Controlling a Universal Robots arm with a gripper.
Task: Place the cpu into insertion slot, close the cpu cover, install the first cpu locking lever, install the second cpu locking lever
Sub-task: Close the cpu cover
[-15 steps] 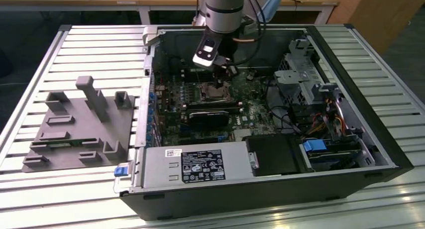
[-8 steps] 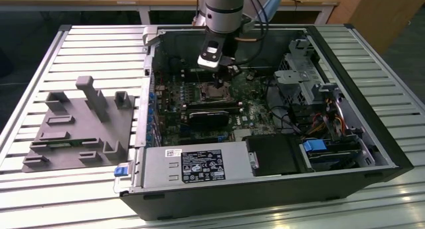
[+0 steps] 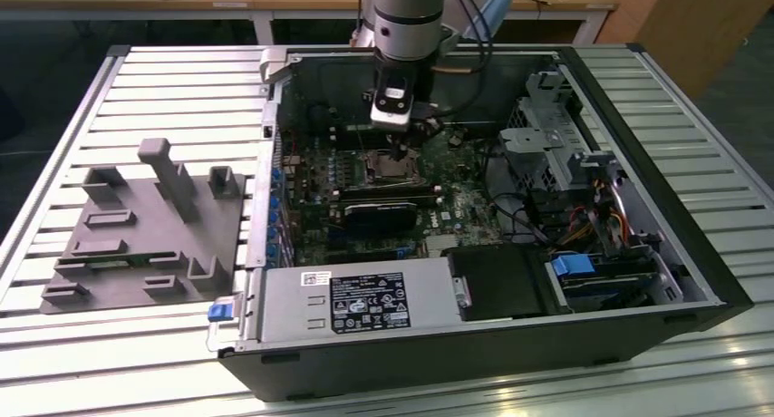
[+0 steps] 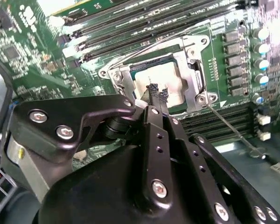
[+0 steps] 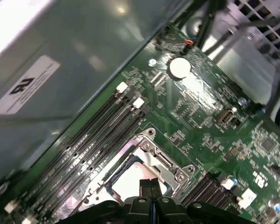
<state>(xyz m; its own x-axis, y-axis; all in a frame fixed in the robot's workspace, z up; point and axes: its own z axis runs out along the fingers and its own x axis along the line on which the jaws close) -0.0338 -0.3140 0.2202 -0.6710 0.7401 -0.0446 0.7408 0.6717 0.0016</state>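
Exterior view, case: open black computer case (image 3: 677,254) lies on the slatted metal surface (image 3: 72,363), a grey pegged fixture (image 3: 140,236) beside it on the exterior view's left
Exterior view, arm: grey robot arm (image 3: 405,18) reaches into the case, its black hand (image 3: 407,148) low over the square black-framed insertion slot (image 3: 390,169)
Second wrist view, hand: fingers (image 4: 155,126) pressed together, nothing between them; tips at the small flat square silvery-topped cpu (image 4: 171,83), contact unclear
Second wrist view, cpu: seated in the insertion slot, thin grey metal cpu cover (image 4: 193,70) lying flat around it
Second wrist view, lever: thin wire locking lever (image 4: 228,125) slants out from the cover's corner
First wrist view, socket: joined fingertips (image 5: 145,186) over the pale cpu (image 5: 126,184), cpu cover (image 5: 165,163) framing it, long black memory slots (image 5: 93,149) just beside
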